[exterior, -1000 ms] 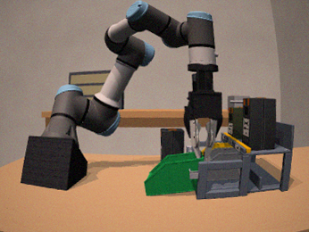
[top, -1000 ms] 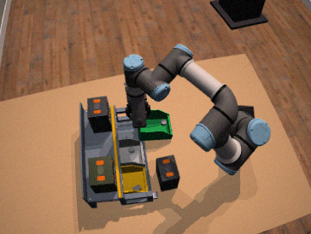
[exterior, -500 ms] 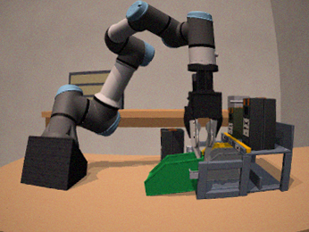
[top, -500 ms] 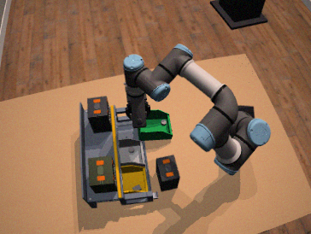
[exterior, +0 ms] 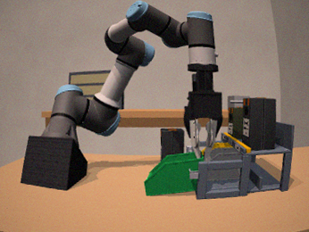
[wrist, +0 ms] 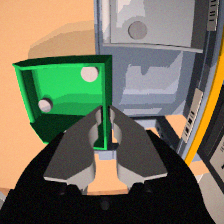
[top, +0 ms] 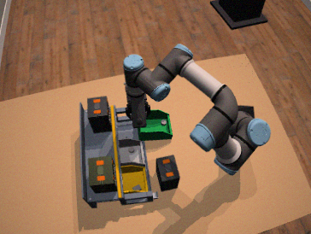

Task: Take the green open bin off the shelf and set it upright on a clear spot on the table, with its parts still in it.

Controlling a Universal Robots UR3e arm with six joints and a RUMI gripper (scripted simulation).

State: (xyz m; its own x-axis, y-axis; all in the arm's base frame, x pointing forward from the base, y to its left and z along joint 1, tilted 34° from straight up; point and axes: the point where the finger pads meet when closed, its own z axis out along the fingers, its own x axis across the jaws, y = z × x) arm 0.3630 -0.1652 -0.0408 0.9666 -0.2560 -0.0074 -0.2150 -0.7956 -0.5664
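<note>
The green open bin (top: pixel 155 133) (exterior: pixel 170 178) (wrist: pixel 65 90) is upright and roughly level, low beside the shelf's front edge, its high rear wall against or just over that edge. Two round grey parts lie in it, one near the rear wall (wrist: pixel 90 74) and one near the low front (wrist: pixel 45 104). My gripper (exterior: pixel 203 155) (wrist: pixel 105 106) points down, with its fingers shut on the bin's thin rear wall. The grey shelf (top: pixel 96 147) (exterior: pixel 221 165) has a bare bay beside the green bin. Whether the bin's underside touches the shelf is hidden.
A grey bin (top: pixel 128 153) (wrist: pixel 160 25) and a yellow bin (top: pixel 132 176) stand on the shelf's front level. A yellow rail (top: pixel 114 149) (exterior: pixel 239 142) runs behind them, with dark boxes (top: pixel 97 115) (top: pixel 101 172) beyond it. Another dark box (top: pixel 167 172) (exterior: pixel 172 142) stands in front of the shelf.
</note>
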